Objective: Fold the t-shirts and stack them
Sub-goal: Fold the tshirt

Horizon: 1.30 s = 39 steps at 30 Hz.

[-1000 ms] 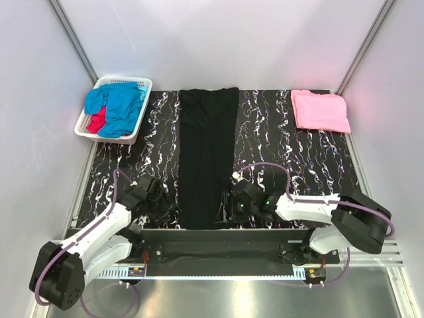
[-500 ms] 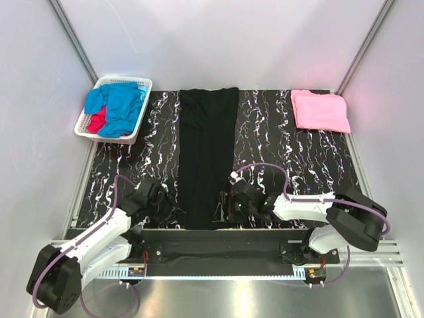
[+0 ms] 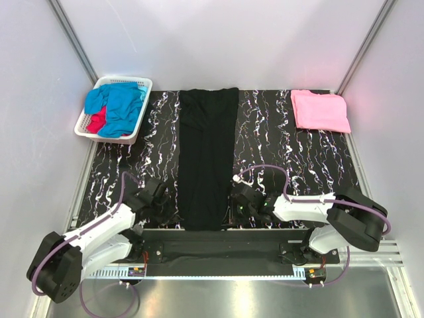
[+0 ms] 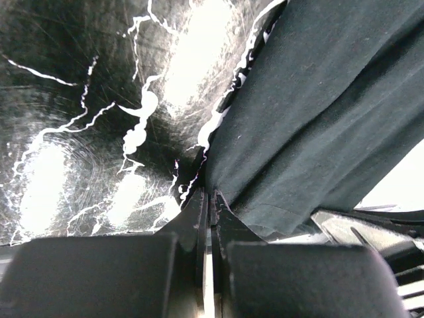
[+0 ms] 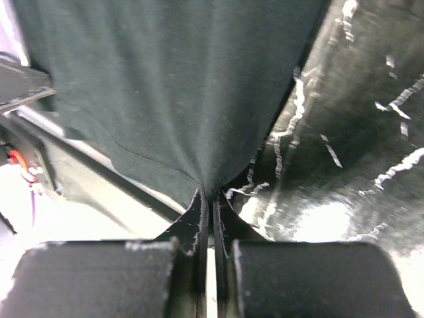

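A white plastic basket with slots (image 3: 80, 130) sits in the far left corner of the black worktop with white marble lines (image 3: 285, 159). A bright blue t-shirt (image 3: 122, 105) and a red t-shirt (image 3: 97, 122) lie crumpled inside it.

Next comes the left gripper (image 3: 171, 212) (image 4: 207, 197), low at the near edge. Its fingers are pressed tight together, and they pinch the near left corner of the big black t-shirt of soft cloth (image 3: 207, 152) (image 4: 318, 112) (image 5: 165, 86).

The black t-shirt lies flat in the middle of the worktop as one long strip. Its long way runs from the near edge to the far edge, so almost all of it lies away from both grippers.

The right gripper (image 3: 234, 211) (image 5: 207, 199) is clenched too, and the near right corner bunches up between its tips.

Each arm has its own corner — I think both must lift together and carry the near end toward the far edge, or the fold will go crooked.

A folded pink cloth t-shirt (image 3: 320, 110) rests in the far right corner.
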Available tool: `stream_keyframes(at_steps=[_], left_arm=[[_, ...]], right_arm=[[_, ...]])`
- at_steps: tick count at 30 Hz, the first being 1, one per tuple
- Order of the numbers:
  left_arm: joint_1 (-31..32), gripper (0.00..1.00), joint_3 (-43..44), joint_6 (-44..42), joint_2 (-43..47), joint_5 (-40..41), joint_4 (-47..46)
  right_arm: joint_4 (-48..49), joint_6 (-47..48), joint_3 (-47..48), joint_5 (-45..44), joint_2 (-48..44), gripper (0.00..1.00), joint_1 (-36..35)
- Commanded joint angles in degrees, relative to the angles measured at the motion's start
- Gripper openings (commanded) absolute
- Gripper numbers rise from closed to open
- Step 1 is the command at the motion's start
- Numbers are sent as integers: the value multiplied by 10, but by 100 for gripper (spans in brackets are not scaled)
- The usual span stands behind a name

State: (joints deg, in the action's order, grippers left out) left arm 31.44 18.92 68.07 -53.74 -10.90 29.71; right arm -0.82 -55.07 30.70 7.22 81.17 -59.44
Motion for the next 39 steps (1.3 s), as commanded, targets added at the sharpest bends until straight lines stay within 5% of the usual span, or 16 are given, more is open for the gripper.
stream_keyframes(at_steps=[1, 17, 25, 32, 39], left_arm=[[15, 0, 8, -7, -10, 31, 39], [171, 0, 41, 108, 81, 93, 135], [309, 0, 180, 173, 52, 228, 256], [316, 0, 380, 147, -45, 379, 376], [266, 0, 459, 101, -152, 417, 395]], right_arm=[[-36, 1, 10, -15, -11, 0, -10], [-182, -29, 51, -69, -121, 0, -76], [-318, -20, 141, -155, -191, 0, -113], [-398, 45, 224, -254, -184, 0, -112], [-393, 113, 274, -288, -108, 0, -68]])
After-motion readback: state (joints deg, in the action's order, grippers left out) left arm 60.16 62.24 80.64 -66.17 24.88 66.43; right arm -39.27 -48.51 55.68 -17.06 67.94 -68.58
